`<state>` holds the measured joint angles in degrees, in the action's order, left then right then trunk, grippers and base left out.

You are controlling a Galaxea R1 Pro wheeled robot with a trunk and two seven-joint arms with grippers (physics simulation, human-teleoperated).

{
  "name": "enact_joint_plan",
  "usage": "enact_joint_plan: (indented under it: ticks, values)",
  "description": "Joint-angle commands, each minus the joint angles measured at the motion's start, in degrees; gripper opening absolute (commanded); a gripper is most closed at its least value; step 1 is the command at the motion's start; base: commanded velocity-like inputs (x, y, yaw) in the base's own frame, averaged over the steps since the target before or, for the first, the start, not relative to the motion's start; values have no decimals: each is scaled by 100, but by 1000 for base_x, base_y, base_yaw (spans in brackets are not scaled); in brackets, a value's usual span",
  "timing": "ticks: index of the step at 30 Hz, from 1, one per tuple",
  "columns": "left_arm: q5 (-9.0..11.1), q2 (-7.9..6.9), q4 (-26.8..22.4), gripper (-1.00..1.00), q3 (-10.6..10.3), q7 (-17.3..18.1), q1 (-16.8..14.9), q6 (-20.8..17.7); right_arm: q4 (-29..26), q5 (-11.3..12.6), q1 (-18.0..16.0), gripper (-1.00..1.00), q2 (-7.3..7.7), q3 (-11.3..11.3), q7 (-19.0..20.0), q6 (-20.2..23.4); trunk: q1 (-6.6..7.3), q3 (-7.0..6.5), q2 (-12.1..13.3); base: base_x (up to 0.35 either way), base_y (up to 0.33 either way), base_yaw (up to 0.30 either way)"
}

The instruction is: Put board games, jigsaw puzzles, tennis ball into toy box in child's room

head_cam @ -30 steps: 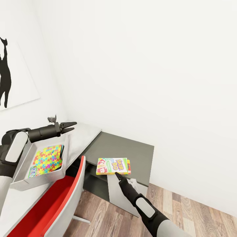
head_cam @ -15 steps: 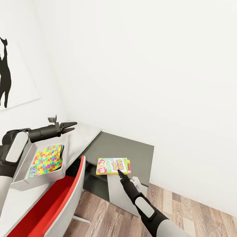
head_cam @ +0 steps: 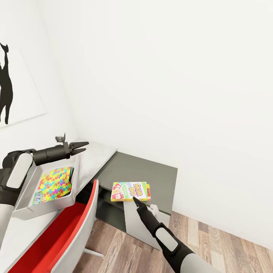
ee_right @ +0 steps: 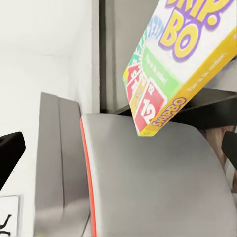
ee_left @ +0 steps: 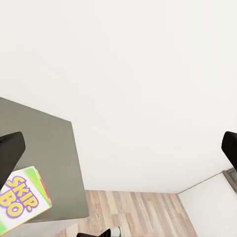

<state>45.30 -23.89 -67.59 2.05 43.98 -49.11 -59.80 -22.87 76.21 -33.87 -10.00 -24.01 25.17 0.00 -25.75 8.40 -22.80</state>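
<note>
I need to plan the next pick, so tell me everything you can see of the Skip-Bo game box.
The Skip-Bo game box is a thin flat rectangular box, yellow-edged with green and red panels, purple "SKIP-BO" lettering and a red card marked 12. It looks like printed cardboard. It lies flat, face up, on the dark grey cabinet top, near its front edge, with one corner apparently past that edge. The right gripper sits just in front of it, apparently not gripping it.

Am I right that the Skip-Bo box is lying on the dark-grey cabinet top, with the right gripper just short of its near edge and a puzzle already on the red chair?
Not quite: the puzzle lies in the toy box on the desk, not on the red chair, as the head view shows. The rest holds: the Skip-Bo box lies on the cabinet top, and the right gripper is just short of its near edge.
</note>
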Motion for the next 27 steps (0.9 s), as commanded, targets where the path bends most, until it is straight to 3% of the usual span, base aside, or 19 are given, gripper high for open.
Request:
enact_joint_plan:
  ticks: [1,11,27]
  values:
    - [-22,-1,0,100,6,32,-4,-20,12,68,-8,100,0,-25,24,4,-4,12,-12,25,23,0]
    - [-21,-2,0,100,6,32,-2,-20,118,454,-6,100,0,-25,41,8,-4,12,-12,96,53,0]
    - [-21,-2,0,100,6,32,-2,-20,280,517,-6,100,0,-25,153,24,-4,12,-12,8,27,0]
